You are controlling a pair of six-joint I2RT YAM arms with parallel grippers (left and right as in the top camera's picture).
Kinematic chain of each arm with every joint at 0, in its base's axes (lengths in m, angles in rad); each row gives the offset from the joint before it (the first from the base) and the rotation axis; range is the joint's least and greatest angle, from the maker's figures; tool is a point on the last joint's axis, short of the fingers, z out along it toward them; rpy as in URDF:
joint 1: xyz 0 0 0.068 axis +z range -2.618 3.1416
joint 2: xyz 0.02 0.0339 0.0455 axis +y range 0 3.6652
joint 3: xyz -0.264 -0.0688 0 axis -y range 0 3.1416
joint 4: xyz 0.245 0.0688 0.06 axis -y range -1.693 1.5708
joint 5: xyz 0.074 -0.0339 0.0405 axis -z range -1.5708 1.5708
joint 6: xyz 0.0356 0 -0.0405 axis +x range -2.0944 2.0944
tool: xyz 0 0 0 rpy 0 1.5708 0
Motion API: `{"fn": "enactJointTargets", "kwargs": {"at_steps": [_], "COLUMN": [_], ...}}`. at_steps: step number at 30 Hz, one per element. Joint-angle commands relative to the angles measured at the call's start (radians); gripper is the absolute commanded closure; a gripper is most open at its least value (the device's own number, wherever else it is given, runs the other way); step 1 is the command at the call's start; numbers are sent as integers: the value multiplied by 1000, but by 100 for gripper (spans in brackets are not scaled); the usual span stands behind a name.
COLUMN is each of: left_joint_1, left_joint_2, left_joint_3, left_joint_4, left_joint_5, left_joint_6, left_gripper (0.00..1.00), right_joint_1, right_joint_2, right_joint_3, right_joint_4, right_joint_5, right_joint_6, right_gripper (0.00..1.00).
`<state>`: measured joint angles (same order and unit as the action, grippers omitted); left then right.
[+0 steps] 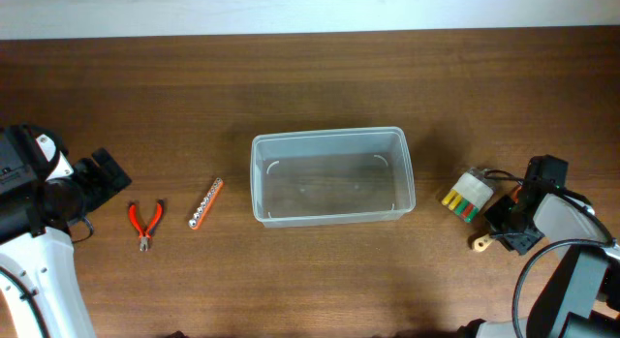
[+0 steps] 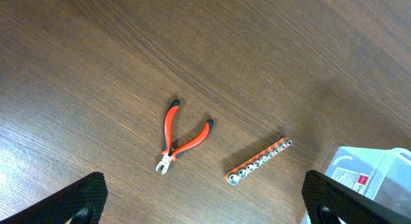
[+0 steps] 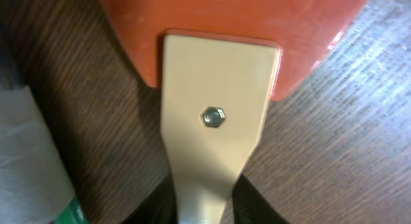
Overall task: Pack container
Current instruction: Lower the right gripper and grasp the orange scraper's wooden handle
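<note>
The right gripper [image 1: 506, 225] looks clamped on the scraper [image 3: 215, 115] by its beige handle. Lift it level, carry it over the empty container [image 1: 329, 135] mid-counter, and release low. The left gripper [image 2: 202, 185] hangs spread wide.

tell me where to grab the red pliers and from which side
Grip the red pliers at the narrow neck where the handles meet, just behind the pivot, coming straight down from above. They lie flat on the table with handles splayed in a V, so a sideways approach would likely just push them.
</note>
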<state>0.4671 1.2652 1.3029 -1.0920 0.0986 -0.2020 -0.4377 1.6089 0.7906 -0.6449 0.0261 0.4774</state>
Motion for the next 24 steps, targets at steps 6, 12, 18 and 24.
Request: {"fn": "enactJointTargets", "kwargs": {"at_steps": [6, 12, 18, 24], "left_joint_1": [0, 0, 0, 0], "left_joint_2": [-9, -9, -9, -9], "left_joint_3": [-1, -1, -1, -1], "left_joint_4": [0, 0, -1, -1], "left_joint_5": [10, 10, -15, -16], "left_joint_6": [17, 17, 21, 36], "left_gripper": [1, 1, 1, 1], "right_joint_1": [11, 11, 11, 11], "right_joint_2": [38, 37, 21, -53], "right_joint_3": [-43, -43, -15, 127], "right_joint_4": [11, 14, -5, -159], "right_joint_5": [-78, -78, -77, -40], "right_joint_6": [10, 10, 10, -53], "right_gripper": [95, 96, 96, 96]}}
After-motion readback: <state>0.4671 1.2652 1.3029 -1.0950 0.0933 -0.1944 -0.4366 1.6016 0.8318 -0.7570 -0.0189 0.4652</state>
